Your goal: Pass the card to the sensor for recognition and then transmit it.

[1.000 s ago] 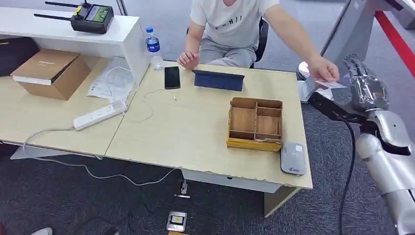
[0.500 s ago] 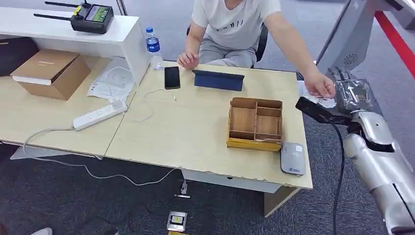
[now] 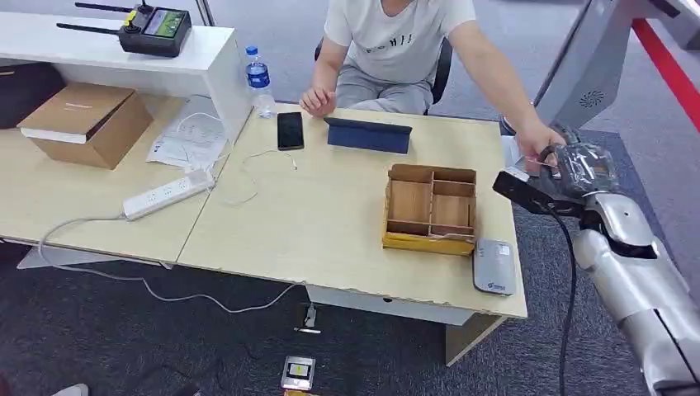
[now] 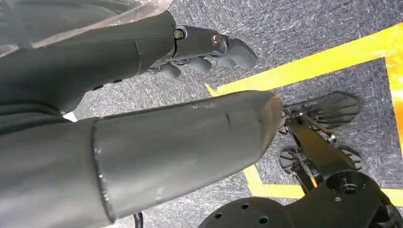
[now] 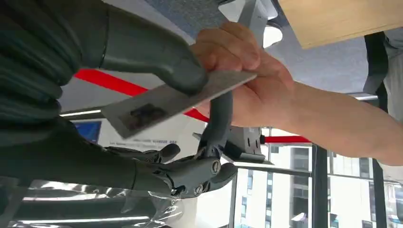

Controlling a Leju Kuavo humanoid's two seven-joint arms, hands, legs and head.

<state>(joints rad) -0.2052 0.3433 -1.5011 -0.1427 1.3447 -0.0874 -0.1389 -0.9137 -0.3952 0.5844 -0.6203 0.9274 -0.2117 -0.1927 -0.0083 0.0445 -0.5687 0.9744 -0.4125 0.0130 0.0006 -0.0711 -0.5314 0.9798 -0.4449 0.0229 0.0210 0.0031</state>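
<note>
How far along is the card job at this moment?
Early. In hand: the right hand has its thumb on the card, which the person's hand also holds, so the handover is under way beside the table. Left: passing the card over the grey sensor near the table's front edge, then handing it on. The left hand hangs idle.

Little is legible. The person's white T-shirt (image 3: pixel 400 33) has dark lettering across the chest — letters too small to make out. The grey sensor (image 3: pixel 494 266) at the table (image 3: pixel 330 223) edge carries a small blue logo mark, unreadable. The card (image 5: pixel 171 102) has a dark printed patch, blurred — no characters resolve. The cardboard box (image 3: pixel 82 122) lid shows a faint print, illegible.
</note>
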